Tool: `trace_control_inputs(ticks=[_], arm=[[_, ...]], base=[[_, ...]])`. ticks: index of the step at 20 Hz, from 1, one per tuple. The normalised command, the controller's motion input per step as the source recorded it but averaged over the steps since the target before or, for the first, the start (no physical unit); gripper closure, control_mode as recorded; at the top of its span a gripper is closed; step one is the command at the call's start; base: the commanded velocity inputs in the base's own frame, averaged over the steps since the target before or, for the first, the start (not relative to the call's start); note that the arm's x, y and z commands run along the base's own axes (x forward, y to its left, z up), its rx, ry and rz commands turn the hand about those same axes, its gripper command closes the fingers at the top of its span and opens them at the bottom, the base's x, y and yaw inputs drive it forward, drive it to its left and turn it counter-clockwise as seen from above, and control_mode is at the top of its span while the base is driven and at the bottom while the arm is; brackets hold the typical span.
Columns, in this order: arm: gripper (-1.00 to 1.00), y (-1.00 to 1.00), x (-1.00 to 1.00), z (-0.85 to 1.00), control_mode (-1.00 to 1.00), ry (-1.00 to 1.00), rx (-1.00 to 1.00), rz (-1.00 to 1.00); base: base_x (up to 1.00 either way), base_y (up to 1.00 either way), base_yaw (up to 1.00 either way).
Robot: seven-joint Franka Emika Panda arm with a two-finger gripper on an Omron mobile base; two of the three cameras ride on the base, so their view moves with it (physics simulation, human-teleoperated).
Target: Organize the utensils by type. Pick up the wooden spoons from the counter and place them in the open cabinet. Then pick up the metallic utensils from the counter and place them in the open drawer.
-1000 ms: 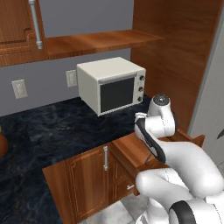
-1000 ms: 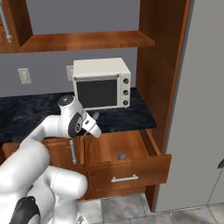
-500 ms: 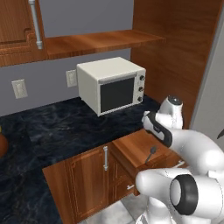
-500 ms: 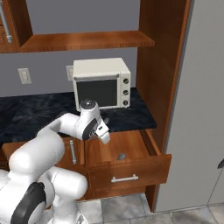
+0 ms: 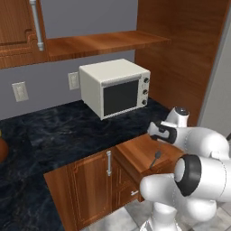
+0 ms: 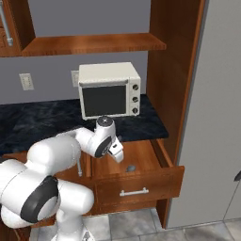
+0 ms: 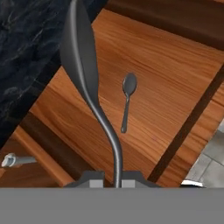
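Over open drawer (image 6: pixel 141 162), gripper (image 7: pixel 114 179) is pinching handle of metallic ladle (image 7: pixel 81 70), bowl pointing away. Small metal spoon (image 7: pixel 127 98) already lying on drawer floor. Advice: lower ladle beside spoon, inside drawer walls, before releasing.

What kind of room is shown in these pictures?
A rendered home kitchen, most likely: a toaster oven stands on a dark marbled counter, with wooden cabinets below and an open drawer that has a metal spoon lying in it.
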Motion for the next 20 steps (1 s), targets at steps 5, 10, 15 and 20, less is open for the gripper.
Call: trace_control_inputs(ticks=[5, 10, 15, 20], arm=[[1.0, 0.1, 0.11, -0.22, -1.0, 0.18, -0.04, 0.06], [1.0, 0.01, 0.04, -0.17, -1.0, 0.27, -0.02, 0.11], [1.0, 0.0, 0.01, -0.28, -1.0, 0.22, -0.01, 0.16], [1.0, 0.0, 0.0, -0.32, -1.0, 0.0, 0.0, 0.13]], base=[[0.0, 0.0, 0.0], [0.0, 0.0, 0.0], [0.0, 0.0, 0.0], [0.0, 0.0, 0.0]])
